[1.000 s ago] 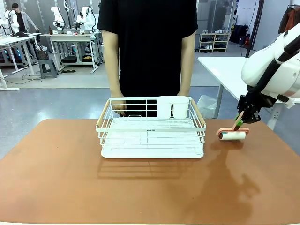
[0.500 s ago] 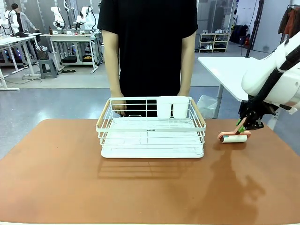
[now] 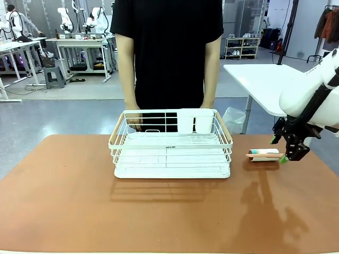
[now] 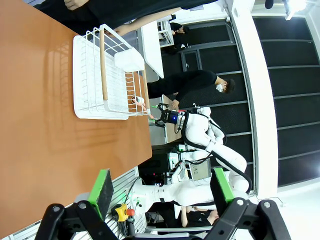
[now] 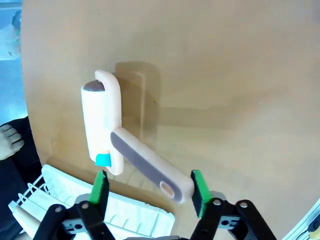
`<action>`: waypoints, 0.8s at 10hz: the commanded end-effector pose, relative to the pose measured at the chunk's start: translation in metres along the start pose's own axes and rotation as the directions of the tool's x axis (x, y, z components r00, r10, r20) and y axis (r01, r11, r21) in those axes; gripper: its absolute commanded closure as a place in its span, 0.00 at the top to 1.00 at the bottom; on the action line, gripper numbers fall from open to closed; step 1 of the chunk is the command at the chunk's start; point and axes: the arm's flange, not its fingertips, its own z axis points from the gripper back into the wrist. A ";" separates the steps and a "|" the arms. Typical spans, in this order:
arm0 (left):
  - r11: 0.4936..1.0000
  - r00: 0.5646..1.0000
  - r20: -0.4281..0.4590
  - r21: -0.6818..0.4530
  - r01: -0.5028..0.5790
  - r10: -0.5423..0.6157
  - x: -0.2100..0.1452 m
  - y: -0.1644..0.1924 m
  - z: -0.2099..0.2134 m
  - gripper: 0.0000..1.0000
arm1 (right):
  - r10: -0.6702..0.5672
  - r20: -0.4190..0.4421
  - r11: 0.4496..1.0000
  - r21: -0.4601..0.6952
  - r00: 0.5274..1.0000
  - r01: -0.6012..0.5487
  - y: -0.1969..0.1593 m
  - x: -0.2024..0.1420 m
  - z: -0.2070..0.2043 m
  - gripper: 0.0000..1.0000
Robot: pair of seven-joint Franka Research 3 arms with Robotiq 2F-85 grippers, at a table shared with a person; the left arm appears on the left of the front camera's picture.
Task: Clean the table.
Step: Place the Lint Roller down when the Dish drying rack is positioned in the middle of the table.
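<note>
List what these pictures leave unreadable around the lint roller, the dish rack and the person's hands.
- Lint roller, front view: too small to tell whether its sheet is dirty.
- Roller handle's tip, right wrist view: it lies between the right tool's open pads; touching or apart can't be told.
- Dish rack, front view: label print too small to read.
- Person's hands, front view: partly hidden behind the rack's wires and white cup.
- Table, front view: near edge cut off.

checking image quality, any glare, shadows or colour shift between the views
Front view: soft shadows of the white wire dish rack and the right gripper on the terracotta table. Right wrist view: tabletop washed out, paler tan. Left wrist view: scene rolled sideways, bright lamp glare at top.
</note>
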 end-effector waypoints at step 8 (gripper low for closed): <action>1.000 1.000 -0.003 -0.016 0.023 -0.023 -0.001 0.000 0.004 1.00 | -0.011 0.027 0.998 -0.063 1.000 0.013 -0.016 -0.004 0.010 1.00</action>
